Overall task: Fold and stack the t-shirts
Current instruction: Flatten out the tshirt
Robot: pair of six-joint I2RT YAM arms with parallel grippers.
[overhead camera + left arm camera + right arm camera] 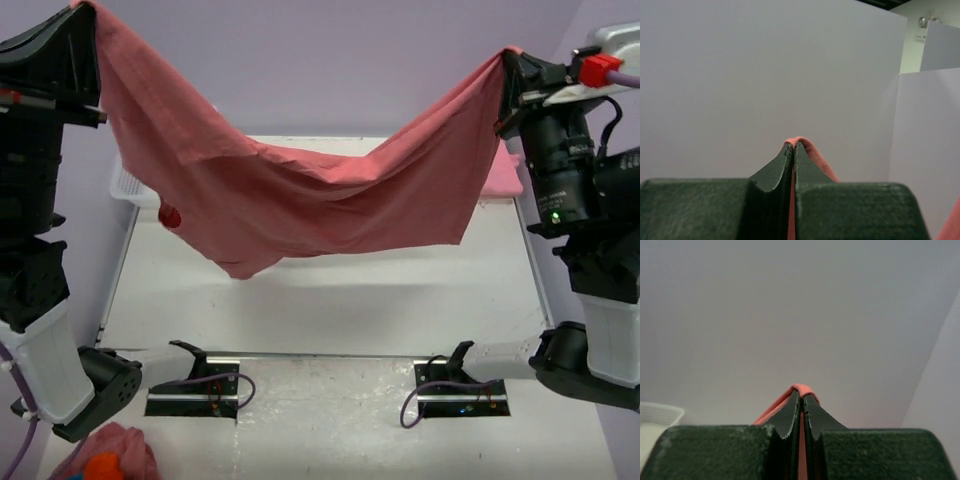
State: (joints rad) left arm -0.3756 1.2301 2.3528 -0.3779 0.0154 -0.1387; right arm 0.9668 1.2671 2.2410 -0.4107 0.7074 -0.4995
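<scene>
I saw both arms held high. The left gripper (792,148) and the right gripper (802,397) were each clamped shut on an edge of a rose tee (300,195), which sagged between them over the table (330,300). A lighter pink tee (503,172) lay at the table's far right edge.

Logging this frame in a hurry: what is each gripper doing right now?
Left gripper: shut on one raised end of the t-shirt.
Right gripper: shut on the other end of the t-shirt.
</scene>
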